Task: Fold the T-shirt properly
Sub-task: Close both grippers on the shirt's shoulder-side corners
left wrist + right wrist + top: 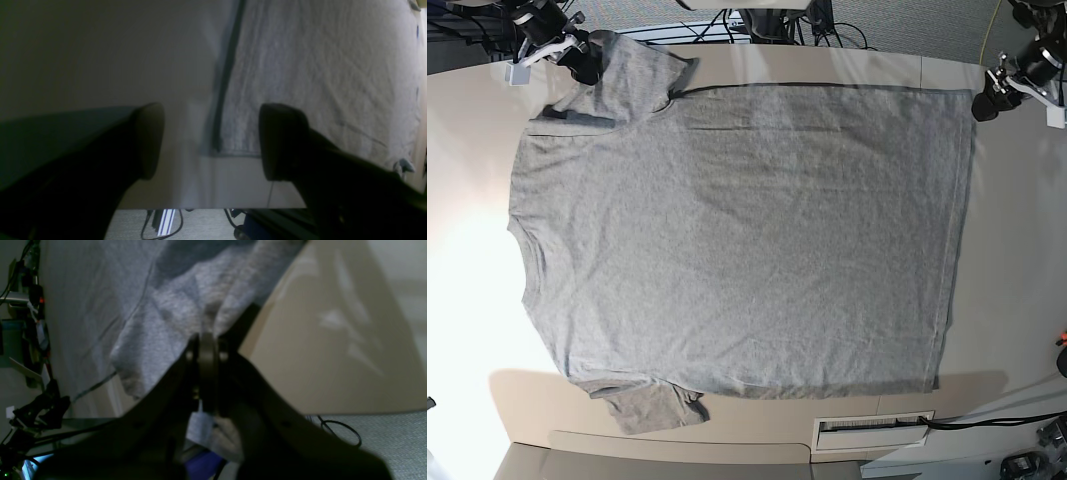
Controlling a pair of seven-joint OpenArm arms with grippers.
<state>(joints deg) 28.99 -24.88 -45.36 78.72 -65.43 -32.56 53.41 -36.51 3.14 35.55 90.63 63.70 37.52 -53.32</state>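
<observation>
The heather-grey T-shirt (737,240) lies spread flat on the table, plain side up, collar to the left and hem to the right in the base view. My right gripper (585,62) is at the far sleeve and is shut on a fold of the sleeve fabric (173,306), its fingertips (208,340) pressed together. My left gripper (980,105) is open at the far hem corner. In the left wrist view its fingers (150,140) straddle the shirt's corner (317,66) from well above. No lettering shows.
The beige table (1017,250) shows around the shirt. A white slotted plate (872,430) sits at the near edge. Cables and gear (767,20) crowd the far edge. The near sleeve (657,408) is bunched at the front.
</observation>
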